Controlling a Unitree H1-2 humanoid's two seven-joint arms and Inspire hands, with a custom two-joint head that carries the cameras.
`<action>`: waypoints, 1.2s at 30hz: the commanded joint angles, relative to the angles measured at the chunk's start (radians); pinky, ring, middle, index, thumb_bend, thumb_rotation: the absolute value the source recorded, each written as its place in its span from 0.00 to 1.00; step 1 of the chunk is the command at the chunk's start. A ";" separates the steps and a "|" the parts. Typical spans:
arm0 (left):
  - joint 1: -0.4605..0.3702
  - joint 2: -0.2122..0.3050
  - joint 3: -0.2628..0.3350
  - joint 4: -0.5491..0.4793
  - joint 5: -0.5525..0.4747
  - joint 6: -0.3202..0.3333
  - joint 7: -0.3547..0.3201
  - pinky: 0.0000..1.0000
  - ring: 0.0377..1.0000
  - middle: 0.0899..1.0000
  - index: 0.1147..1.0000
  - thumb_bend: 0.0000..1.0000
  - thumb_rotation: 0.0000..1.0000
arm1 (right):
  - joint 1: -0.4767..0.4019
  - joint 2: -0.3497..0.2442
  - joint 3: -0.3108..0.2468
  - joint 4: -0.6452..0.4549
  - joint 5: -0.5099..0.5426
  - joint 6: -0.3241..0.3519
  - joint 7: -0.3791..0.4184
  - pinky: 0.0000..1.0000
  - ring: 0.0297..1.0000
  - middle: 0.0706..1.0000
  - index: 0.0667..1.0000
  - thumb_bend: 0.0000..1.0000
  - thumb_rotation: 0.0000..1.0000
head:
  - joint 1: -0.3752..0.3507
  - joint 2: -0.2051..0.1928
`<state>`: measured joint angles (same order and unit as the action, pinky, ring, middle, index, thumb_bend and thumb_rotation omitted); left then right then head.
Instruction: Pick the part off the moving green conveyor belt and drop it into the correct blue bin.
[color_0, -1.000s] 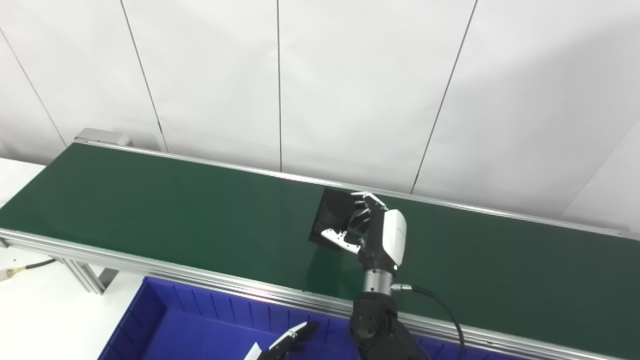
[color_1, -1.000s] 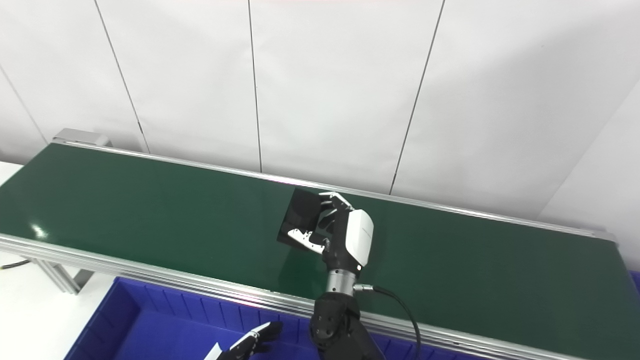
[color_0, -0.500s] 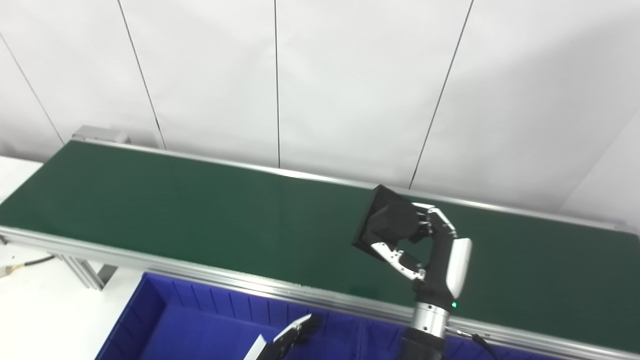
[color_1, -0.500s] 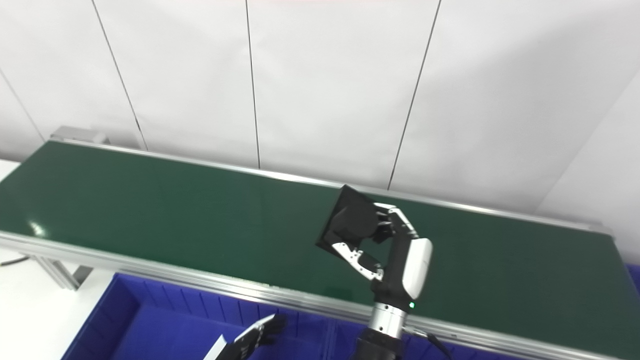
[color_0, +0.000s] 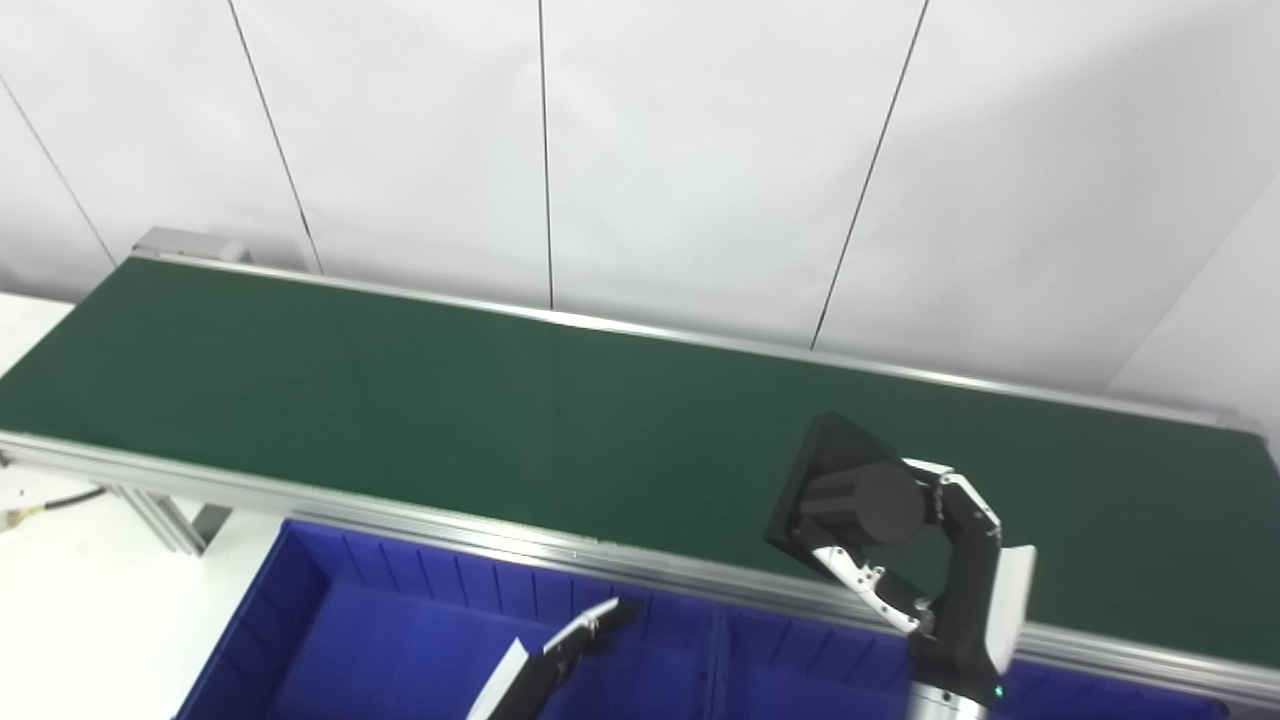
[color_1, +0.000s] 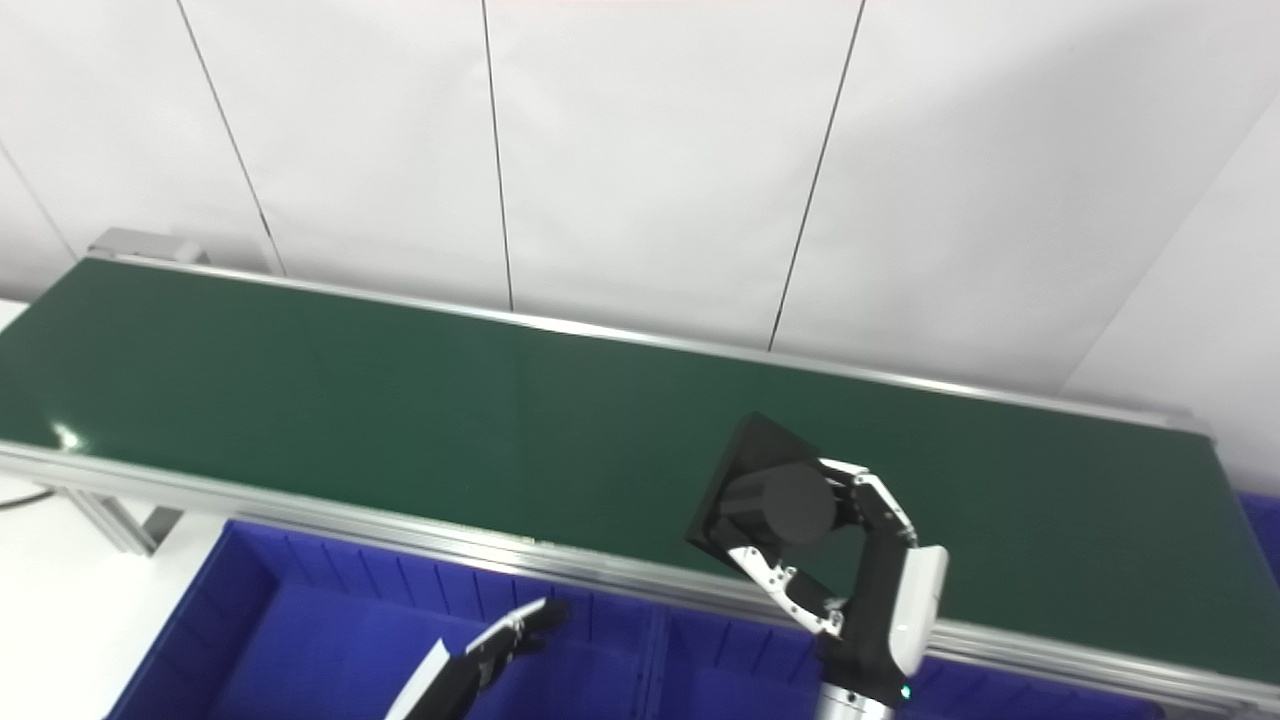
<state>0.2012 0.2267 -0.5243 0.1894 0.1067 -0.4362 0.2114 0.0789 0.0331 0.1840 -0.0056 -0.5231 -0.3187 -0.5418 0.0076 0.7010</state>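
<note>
A black part (color_0: 845, 493), a square plate with a round boss on its face, hangs tilted above the near edge of the green conveyor belt (color_0: 400, 400). My right hand (color_0: 945, 575) is shut on it, thumb under the plate and fingers (color_1: 880, 505) over its right side. The fingers and part of the back of my left hand (color_0: 580, 640) show, low over the blue bin (color_0: 330, 640) at the bottom; whether the fingers are apart is not clear.
The belt's aluminium front rail (color_0: 420, 530) runs between the belt and the bins. A second blue bin (color_1: 740, 680) lies to the right of a divider. White wall panels stand behind the belt. A white table surface (color_0: 90, 620) lies at the left.
My right hand has lifted the black part off the belt and carried it right and toward me, over the front rail. The view has shifted slightly. The left hand stays put.
</note>
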 joint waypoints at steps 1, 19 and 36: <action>-0.008 -0.007 0.005 -0.032 -0.006 -0.034 -0.003 0.86 0.89 0.87 0.85 0.95 0.37 | 0.031 -0.005 -0.010 -0.042 0.018 -0.063 0.012 0.32 0.37 0.41 0.49 0.52 0.00 | 0.000 0.000; -0.024 -0.012 0.044 -0.032 -0.029 -0.034 -0.036 0.84 0.87 0.87 0.84 0.98 0.40 | 0.245 -0.051 -0.076 0.097 0.016 -0.030 0.068 0.41 0.45 0.43 0.48 0.52 0.00 | -0.069 0.014; -0.016 -0.009 0.080 -0.044 -0.042 -0.034 -0.073 0.81 0.85 0.85 0.83 0.96 0.39 | 0.171 -0.028 -0.079 0.216 -0.041 0.094 0.080 0.52 0.60 0.58 0.53 0.57 0.07 | -0.076 0.020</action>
<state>0.1903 0.2179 -0.4532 0.1857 0.0669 -0.4362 0.1503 0.2525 -0.0013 0.1033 0.2452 -0.5731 -0.2345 -0.4690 -0.0690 0.7210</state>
